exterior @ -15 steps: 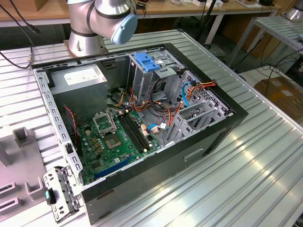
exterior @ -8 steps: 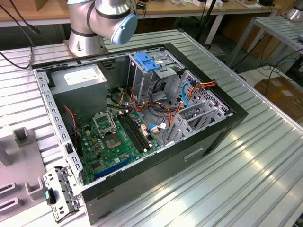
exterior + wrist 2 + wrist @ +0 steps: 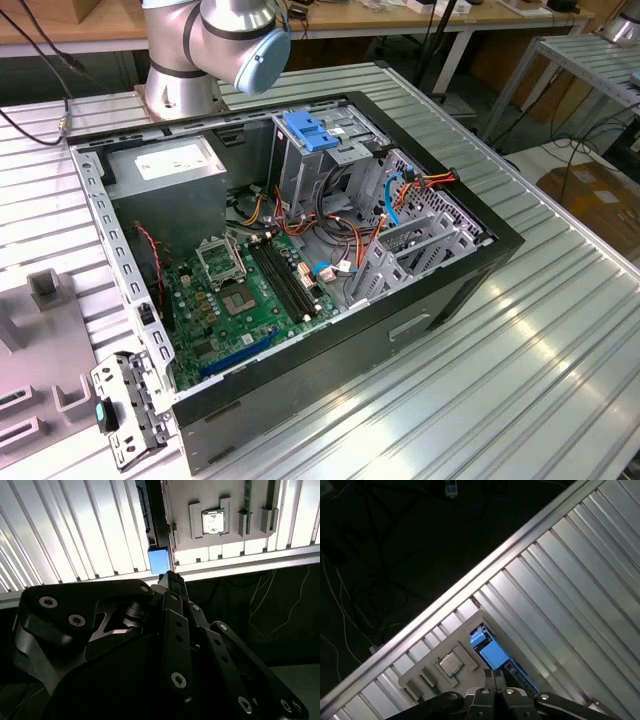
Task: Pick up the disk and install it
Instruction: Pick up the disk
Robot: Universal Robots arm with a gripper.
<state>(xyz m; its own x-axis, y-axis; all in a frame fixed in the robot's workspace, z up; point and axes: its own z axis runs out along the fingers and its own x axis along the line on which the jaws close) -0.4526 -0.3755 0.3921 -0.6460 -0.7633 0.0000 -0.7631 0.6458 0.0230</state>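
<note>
The disk stands on edge in a grey fixture plate [image 3: 432,672], near the edge of the ribbed aluminium table. In both wrist views I see its blue plastic rail [image 3: 492,652] [image 3: 159,560] and a dark narrow side [image 3: 149,515]; its labelled face is hidden. My gripper [image 3: 494,674] [image 3: 172,577] hovers close over the blue rail end, black fingers pressed together and shut, with nothing between them. In the exterior view the open computer case [image 3: 480,262] lies on the table, its tall metal drive cage [image 3: 300,175] topped by a blue latch [image 3: 310,130].
A processor chip [image 3: 451,664] [image 3: 212,521] rests in the fixture plate beside the disk. Beyond the table edge [image 3: 470,587] is dark floor with cables. Inside the case are a green motherboard [image 3: 245,290], a grey power supply [image 3: 165,165] and loose orange cables [image 3: 430,182].
</note>
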